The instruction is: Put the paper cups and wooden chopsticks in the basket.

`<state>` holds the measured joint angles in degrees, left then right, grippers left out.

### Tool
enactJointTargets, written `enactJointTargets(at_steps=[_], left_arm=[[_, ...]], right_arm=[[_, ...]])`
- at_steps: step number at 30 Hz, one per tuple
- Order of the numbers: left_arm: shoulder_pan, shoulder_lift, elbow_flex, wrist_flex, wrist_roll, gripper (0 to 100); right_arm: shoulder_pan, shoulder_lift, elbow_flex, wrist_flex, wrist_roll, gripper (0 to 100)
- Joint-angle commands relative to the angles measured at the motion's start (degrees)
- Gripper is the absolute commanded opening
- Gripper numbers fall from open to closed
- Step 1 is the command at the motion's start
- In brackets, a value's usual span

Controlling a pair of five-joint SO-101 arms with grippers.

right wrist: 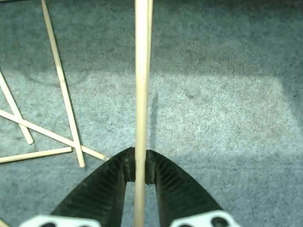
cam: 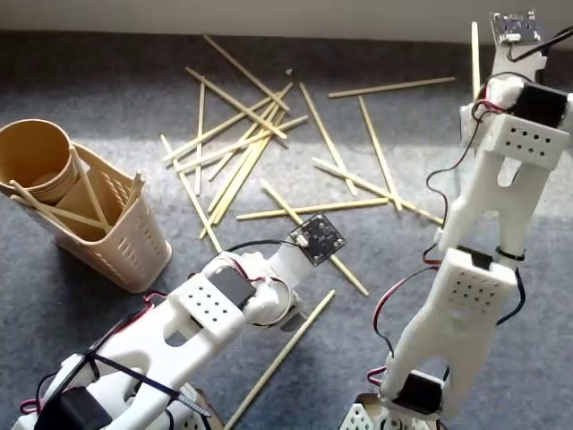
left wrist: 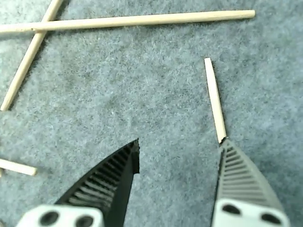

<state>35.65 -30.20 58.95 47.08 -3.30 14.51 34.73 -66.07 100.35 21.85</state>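
Since the right jaws are closed on one wooden chopstick [right wrist: 141, 71] far across the desk [cam: 54, 305] from the basket [cam: 134, 242], it could swivel or slip en route, while the wide-open, empty left jaws might nudge a loose chopstick [left wrist: 214, 97] away.

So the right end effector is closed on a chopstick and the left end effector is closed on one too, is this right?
Not quite. The left end effector is open and empty: the left wrist view shows a loose chopstick on the carpet beside it. The right end effector is indeed closed on a long chopstick.
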Motion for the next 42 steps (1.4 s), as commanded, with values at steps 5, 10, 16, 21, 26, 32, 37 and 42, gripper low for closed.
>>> enactJointTargets(at_steps=[5, 10, 16, 21, 26, 32, 37, 42], left_arm=[[5.67, 0.04, -0.40, 2.46, 0.88, 28], [7.60, 0.13, 2.24, 1.14, 0.62, 28], [7.52, 0.13, 2.95, 1.14, 0.53, 32], [7.52, 0.13, 0.84, 5.54, -3.25, 34], [2.07, 0.13, 0.31, 5.36, -6.95, 34], [-1.01, 8.22, 0.40, 0.35, -7.82, 34], [-1.19, 18.51, -6.55, 3.08, -10.37, 34], [-1.19, 25.45, -11.56, 5.27, -13.19, 30]], right_arm=[[-2.77, -36.35, 31.96, 0.13, 1.58, 0.5], [-2.68, -48.04, 59.47, -10.15, 2.46, 0.6], [-5.05, -62.02, 87.43, -25.01, 0.53, 0.6], [-5.41, -66.42, 94.46, -28.26, 0.53, 0.6], [-5.67, -66.51, 96.13, -28.44, 0.70, 0.6], [-5.76, -66.95, 96.04, -28.35, 0.44, 0.6], [-5.76, -66.95, 96.13, -28.26, 0.44, 0.6], [-5.76, -67.12, 96.13, -28.35, 0.44, 0.6]])
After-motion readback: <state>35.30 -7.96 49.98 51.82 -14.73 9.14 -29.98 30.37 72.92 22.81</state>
